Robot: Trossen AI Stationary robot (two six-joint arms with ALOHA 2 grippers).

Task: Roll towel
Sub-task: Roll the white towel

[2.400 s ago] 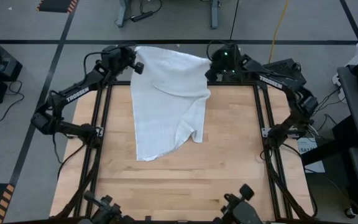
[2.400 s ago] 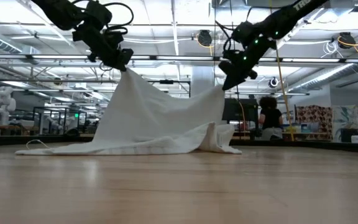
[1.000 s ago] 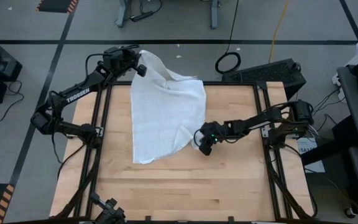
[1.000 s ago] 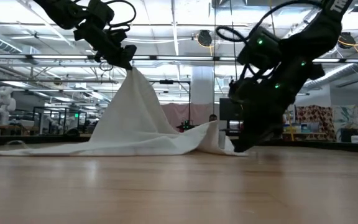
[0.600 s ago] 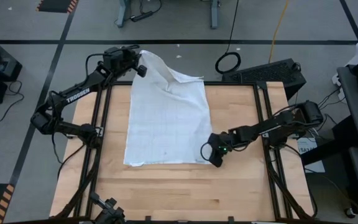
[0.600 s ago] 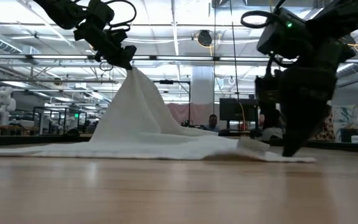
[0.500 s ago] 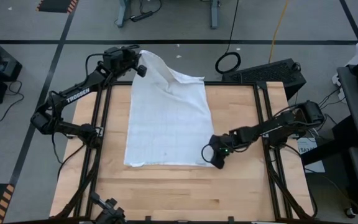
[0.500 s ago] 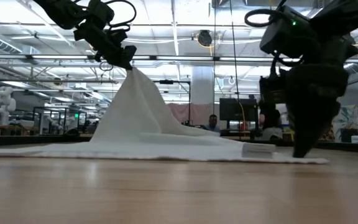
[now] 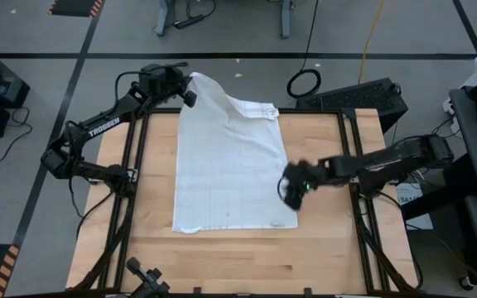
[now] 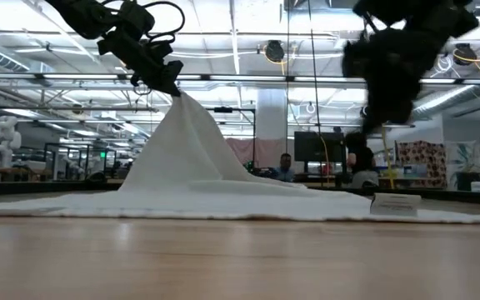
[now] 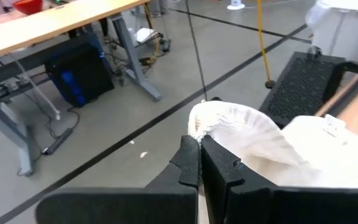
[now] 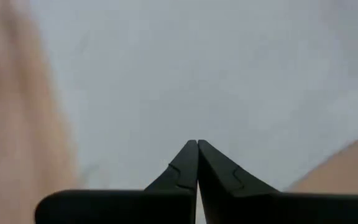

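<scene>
Right hand risen off towel, left hand apparently pinching far corner

The whole table was seen from straight overhead, and level across its near edge from tabletop height. Each wrist view was taken close past its arm's fingers. The towel was shared by all views.

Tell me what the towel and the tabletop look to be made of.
Towel: soft woven cloth, likely cotton, matte white with a faint grey grid; it drapes in a limp peak from the shut left gripper and lies flat elsewhere. Tabletop: light wood, probably butcher-block planks, since parallel strips and grain show; smooth with a slight sheen in the low view.
</scene>
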